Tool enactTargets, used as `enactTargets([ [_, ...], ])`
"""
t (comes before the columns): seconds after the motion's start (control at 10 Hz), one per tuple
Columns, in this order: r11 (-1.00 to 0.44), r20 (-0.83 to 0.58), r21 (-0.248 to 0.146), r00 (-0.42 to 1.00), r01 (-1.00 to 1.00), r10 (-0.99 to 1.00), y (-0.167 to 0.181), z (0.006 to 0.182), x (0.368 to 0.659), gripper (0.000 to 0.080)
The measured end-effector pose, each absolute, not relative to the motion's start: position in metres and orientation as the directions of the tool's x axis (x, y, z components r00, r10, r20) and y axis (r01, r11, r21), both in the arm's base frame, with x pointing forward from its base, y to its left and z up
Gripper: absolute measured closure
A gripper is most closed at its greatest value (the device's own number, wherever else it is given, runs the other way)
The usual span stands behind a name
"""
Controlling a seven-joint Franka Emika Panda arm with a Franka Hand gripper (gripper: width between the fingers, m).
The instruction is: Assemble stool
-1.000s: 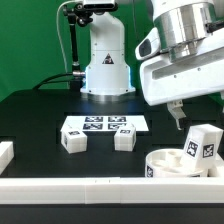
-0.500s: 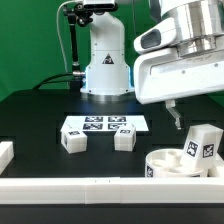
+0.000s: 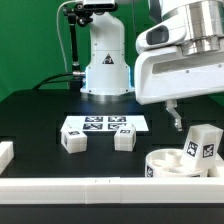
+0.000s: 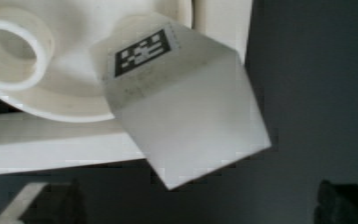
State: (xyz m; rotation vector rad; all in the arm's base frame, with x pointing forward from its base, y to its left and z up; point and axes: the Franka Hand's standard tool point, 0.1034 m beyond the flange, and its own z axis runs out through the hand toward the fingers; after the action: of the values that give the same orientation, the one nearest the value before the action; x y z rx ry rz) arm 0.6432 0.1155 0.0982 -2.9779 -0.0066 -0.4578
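Stool seat (image 3: 168, 160) | leg (image 3: 203, 146) upright on it, black-and-white square tag showing | claw (image 4: 186, 199) apart, above leg

A: Count entry, white furniture parts first. Round seat?
B: One seat (image 3: 172, 163).
A: Blocky legs?
B: Three. First leg (image 3: 73, 141), second leg (image 3: 123, 139), third leg (image 3: 203, 143). Each shows at least one square tag.
A: Does the wrist view add anything?
B: No. It shows one leg and one seat, both already counted.
A: Fixtures?
B: One marker board (image 3: 98, 125). Its tags are four. Border rail: four pieces in view, three along the front and one short end (image 3: 5, 152).
A: Robot arm?
B: One robot arm (image 3: 105, 65).
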Motion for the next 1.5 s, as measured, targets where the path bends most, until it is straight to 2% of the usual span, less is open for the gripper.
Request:
enactTargets([
  [0.2, -0.97, 0.32, -0.043, 0.923, 0.24, 0.214, 0.115, 0.099, 0.643, 0.0151],
  [0.4, -0.888, 0.316, 0.049, 0.836, 0.458, 0.448, 0.116, 0.098, 0.643, 0.0151],
  [0.6, -0.8, 0.299, 0.111, 0.747, 0.59, 0.593, 0.12, 0.098, 0.642, 0.0151],
  [1.1, -0.601, 0.254, 0.218, 0.549, 0.769, 0.796, 0.131, 0.095, 0.633, 0.0151],
  [1.5, -0.405, 0.179, 0.273, 0.368, 0.872, 0.913, 0.129, 0.09, 0.632, 0.0151],
])
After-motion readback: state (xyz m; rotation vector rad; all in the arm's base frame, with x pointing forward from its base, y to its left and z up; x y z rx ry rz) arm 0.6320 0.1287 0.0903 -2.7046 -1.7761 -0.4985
